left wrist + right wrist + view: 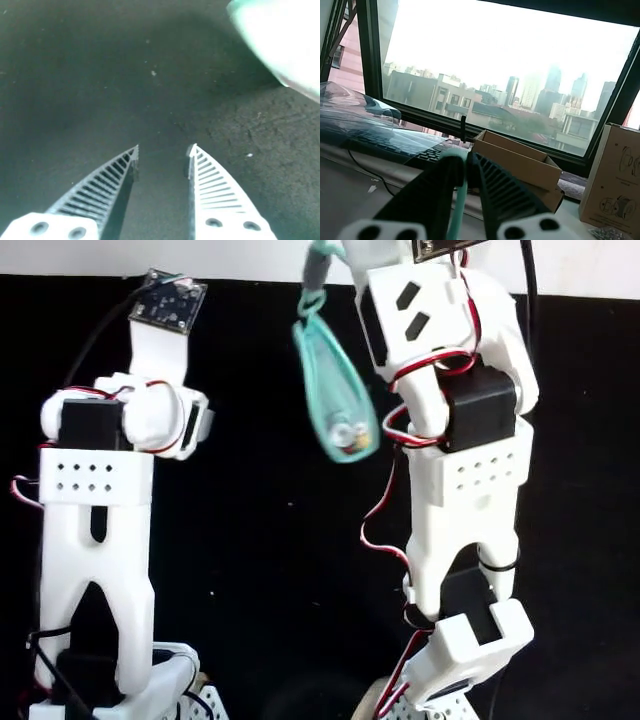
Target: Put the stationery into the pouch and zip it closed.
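A teal see-through pouch (338, 400) hangs in the air over the black table, held by its upper end. My right gripper (468, 160) is shut on the pouch's teal edge (457, 200) and points out toward the room. Small light-coloured stationery pieces (350, 437) lie in the pouch's lower end. My left gripper (163, 150) is open with nothing between its fingers, low over the black table surface. The pouch (285, 40) hangs a little beyond it and to one side. I cannot tell whether the zip is closed.
The black table top (260, 570) lies bare between the two arms. The left arm (95, 540) and the right arm (465, 490) stand side by side. Beyond the table are a window (520, 65), cardboard boxes (520, 165) and a keyboard (395, 142).
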Motion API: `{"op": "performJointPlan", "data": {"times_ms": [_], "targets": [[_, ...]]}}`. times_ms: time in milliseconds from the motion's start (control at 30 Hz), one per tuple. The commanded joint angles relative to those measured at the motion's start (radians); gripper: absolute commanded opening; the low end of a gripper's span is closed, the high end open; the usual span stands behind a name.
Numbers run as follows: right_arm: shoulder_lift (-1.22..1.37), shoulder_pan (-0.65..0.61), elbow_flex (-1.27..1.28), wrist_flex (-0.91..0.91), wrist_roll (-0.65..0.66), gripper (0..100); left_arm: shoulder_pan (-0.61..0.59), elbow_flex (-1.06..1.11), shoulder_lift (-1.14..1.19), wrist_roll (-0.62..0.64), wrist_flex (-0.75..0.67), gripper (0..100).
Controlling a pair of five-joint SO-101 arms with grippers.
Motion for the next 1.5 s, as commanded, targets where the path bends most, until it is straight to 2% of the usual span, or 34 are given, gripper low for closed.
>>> {"op": "performJointPlan", "data": {"times_ms": [0,400,833,1067,1367,1467], "targets": [[-0.01,-0.007,-0.036,-0.042,0.014,0.6,-0.036,-0.019,-0.015,-0.005,-0.011,18],[-0.019,0.004,-0.068,-0.044,0.014,0.6,-0.044,-0.021,-0.018,-0.002,-0.009,18],[-0.079,0.018,-0.077,-0.039,0.009,0.6,-0.038,-0.008,-0.18,-0.002,0.038,18],[-0.093,0.015,-0.074,0.054,0.008,0.5,-0.038,0.03,-0.189,0.0,0.043,18],[-0.047,-0.012,-0.074,0.091,-0.204,0.5,-0.015,0.031,-0.189,-0.005,0.041,18],[-0.025,-0.058,-0.074,0.122,-0.226,0.5,-0.012,0.031,-0.189,-0.005,0.041,18]]}}
